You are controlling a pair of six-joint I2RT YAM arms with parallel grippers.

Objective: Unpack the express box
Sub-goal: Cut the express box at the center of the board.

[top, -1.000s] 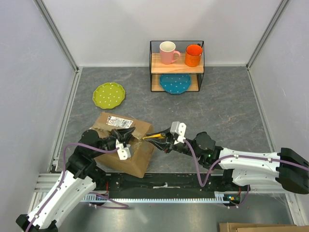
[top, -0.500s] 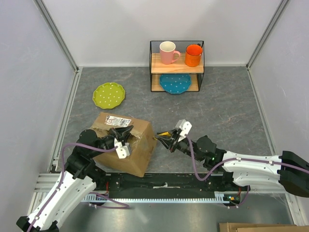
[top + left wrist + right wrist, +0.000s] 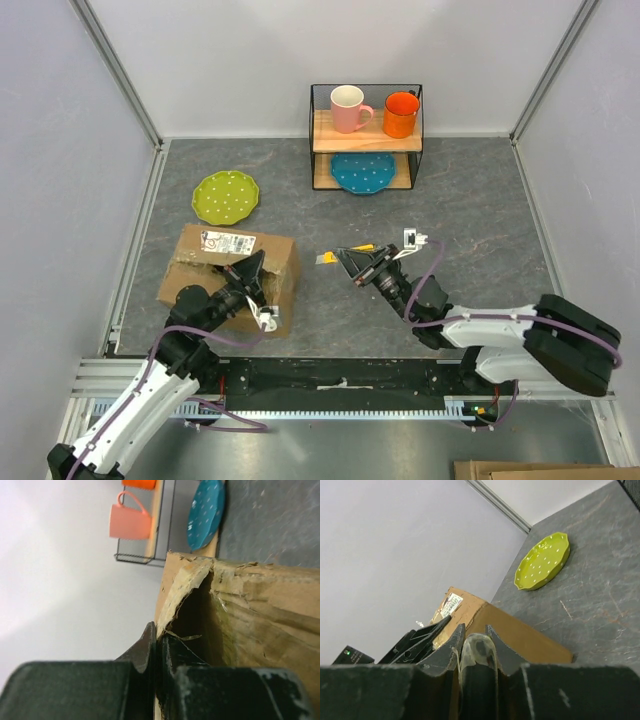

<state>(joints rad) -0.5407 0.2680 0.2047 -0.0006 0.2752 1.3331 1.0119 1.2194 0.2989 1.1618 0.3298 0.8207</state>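
The left tool [image 3: 250, 272] is pinched narrow on a torn top edge of the box [image 3: 278, 265]. In the left wrist view its two fingers press together on the thin cardboard, with a dark gap into the box just beyond them.

The right tool [image 3: 352, 262] lies to the right of the box and points toward it. Its fingers are closed around a knife [image 3: 328, 260] with a yellow and black body. The knife's tip is near the box's right side but apart from it, with a strip of bare counter [image 3: 470, 220] between them.

The box stands on the counter at the near left, just ahead of the left arm's base. Its white label [image 3: 228, 240] with red print is on the top face near the far edge. The cardboard around the left tool is creased and ragged.

Beyond the box, near its far left corner, is a green plate [image 3: 226, 197] with pale dots, not touching it. Farther off, beyond and to the right of the box, a wire rack [image 3: 366, 88] stands against the back wall. A pink mug [image 3: 348, 108] and an orange mug [image 3: 400, 114] sit on its upper shelf, and a blue plate [image 3: 363, 172] is on the shelf below.
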